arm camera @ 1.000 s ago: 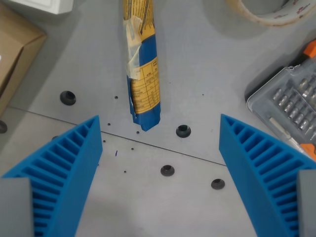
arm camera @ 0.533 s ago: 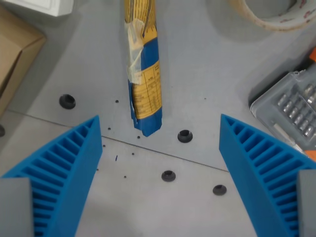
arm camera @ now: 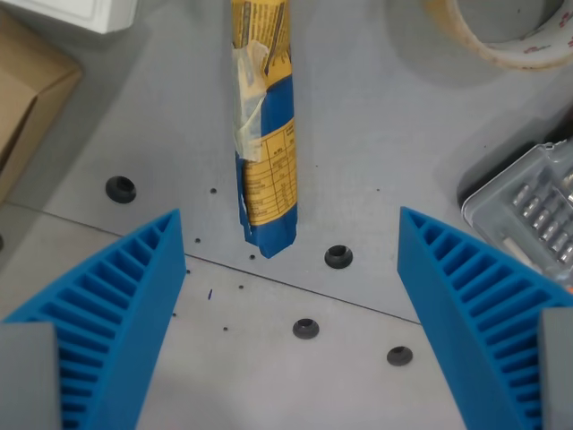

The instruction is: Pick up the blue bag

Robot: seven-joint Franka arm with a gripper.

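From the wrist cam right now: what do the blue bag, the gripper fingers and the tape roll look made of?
Blue bag: thin glossy plastic film, judging by its creases and sheen, with a printed yellow label and a clear tape strip.
Gripper fingers: matte blue ribbed plastic, possibly 3D-printed or flexible.
Tape roll: translucent beige tape, probably plastic packing tape; its core is whitish, probably cardboard.

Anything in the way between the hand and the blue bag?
No. In the wrist view, only bare grey table with small holes separates the open hand from the blue bag.
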